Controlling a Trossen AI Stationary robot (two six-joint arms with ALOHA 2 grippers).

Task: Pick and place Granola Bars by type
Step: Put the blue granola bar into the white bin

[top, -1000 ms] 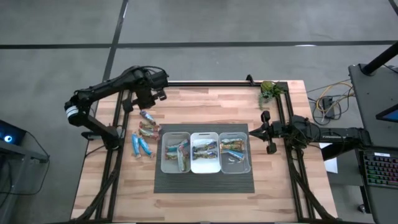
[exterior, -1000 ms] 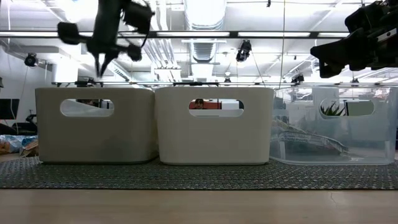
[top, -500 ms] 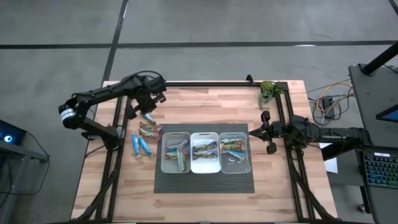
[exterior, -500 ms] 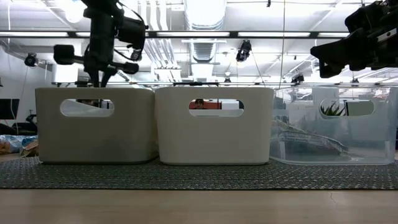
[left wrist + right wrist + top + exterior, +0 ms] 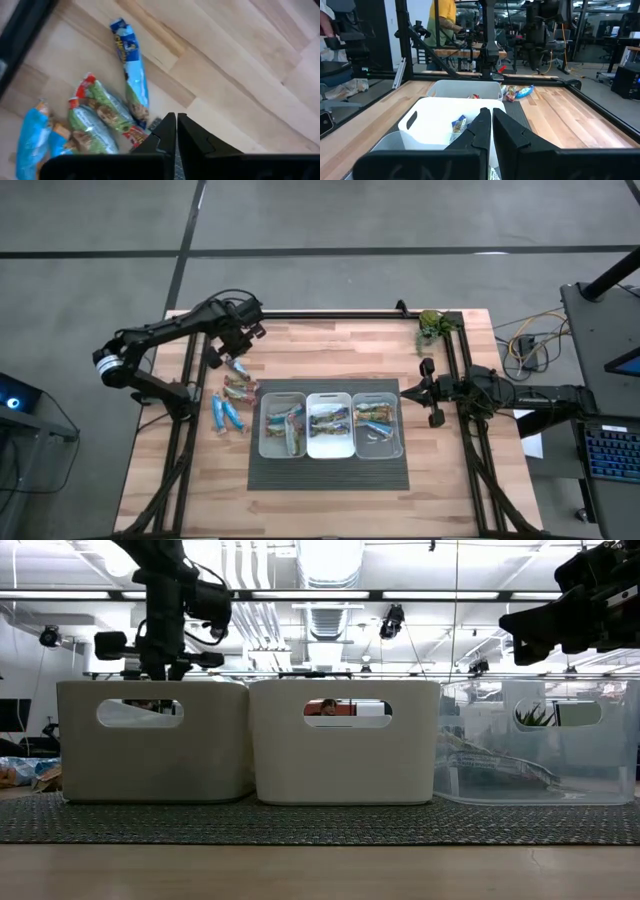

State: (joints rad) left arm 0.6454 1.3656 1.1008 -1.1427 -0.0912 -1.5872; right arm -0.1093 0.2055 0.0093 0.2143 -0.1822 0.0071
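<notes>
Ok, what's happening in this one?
Granola bars are being sorted into three bins on a mat. The left gripper, shut and empty, hovers over loose bars lying on the wood left of the bins. The right gripper, also shut, waits at the table's right side. Each bin already holds some bars.

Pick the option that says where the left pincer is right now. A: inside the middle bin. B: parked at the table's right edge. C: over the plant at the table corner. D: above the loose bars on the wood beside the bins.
D: the high view shows the left pincer, shut and empty, over the loose granola bars lying on the bare wood left of the bins.
</notes>
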